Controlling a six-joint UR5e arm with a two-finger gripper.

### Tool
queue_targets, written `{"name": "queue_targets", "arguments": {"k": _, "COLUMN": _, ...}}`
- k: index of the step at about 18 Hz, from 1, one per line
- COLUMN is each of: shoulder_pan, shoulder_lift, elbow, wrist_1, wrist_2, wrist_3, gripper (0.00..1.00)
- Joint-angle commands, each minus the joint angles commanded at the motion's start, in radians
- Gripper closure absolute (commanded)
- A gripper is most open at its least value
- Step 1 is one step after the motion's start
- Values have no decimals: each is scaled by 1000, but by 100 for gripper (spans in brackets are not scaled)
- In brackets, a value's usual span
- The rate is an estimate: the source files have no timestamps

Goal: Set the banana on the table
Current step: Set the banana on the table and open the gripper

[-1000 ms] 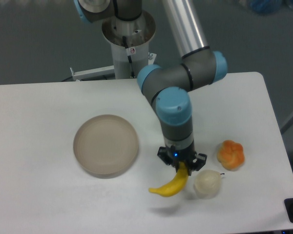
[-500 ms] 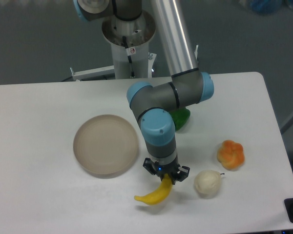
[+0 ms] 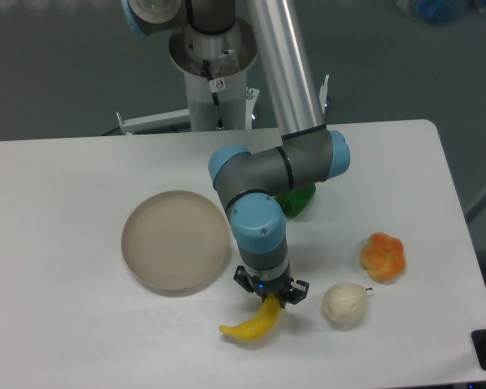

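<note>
The gripper (image 3: 270, 297) is clamped on the banana's (image 3: 249, 322) upper end, its long axis slanting down-left toward the bare worktop (image 3: 105, 340) just beneath.

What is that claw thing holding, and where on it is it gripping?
The gripper holds the banana, pinched at its upper right end. The rest of the fruit hangs down to the left, over the table.

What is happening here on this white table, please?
The single robot arm's gripper has its jaws shut on one end of the curved yellow banana, holding it low over the white table, just right of the empty round tan plate. A whitish lumpy ball and an orange fruit lie further right.
</note>
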Motion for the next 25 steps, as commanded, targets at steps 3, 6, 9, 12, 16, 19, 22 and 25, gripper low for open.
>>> {"name": "queue_targets", "arguments": {"k": 3, "shoulder_pan": 0, "shoulder_lift": -3, "elbow": 0, "wrist_1": 0, "wrist_2": 0, "wrist_3": 0, "gripper": 61}}
{"name": "queue_targets", "arguments": {"k": 6, "shoulder_pan": 0, "shoulder_lift": -6, "elbow": -2, "wrist_1": 0, "wrist_2": 2, "wrist_3": 0, "gripper": 59}}
{"name": "queue_targets", "arguments": {"k": 9, "shoulder_pan": 0, "shoulder_lift": -11, "elbow": -5, "wrist_1": 0, "wrist_2": 2, "wrist_3": 2, "gripper": 59}}
{"name": "queue_targets", "arguments": {"k": 12, "shoulder_pan": 2, "shoulder_lift": -12, "elbow": -3, "wrist_1": 0, "wrist_2": 2, "wrist_3": 2, "gripper": 59}}
{"name": "queue_targets", "arguments": {"k": 16, "shoulder_pan": 2, "shoulder_lift": -14, "elbow": -3, "wrist_1": 0, "wrist_2": 3, "wrist_3": 0, "gripper": 59}}
{"name": "queue_targets", "arguments": {"k": 19, "shoulder_pan": 2, "shoulder_lift": -14, "elbow": -3, "wrist_1": 0, "wrist_2": 3, "wrist_3": 0, "gripper": 59}}
{"name": "queue_targets", "arguments": {"k": 22, "shoulder_pan": 2, "shoulder_lift": -15, "elbow": 0, "wrist_1": 0, "wrist_2": 3, "wrist_3": 0, "gripper": 53}}
{"name": "queue_targets", "arguments": {"k": 25, "shoulder_pan": 5, "shoulder_lift": -14, "elbow": 3, "wrist_1": 0, "wrist_2": 3, "wrist_3": 2, "gripper": 29}}
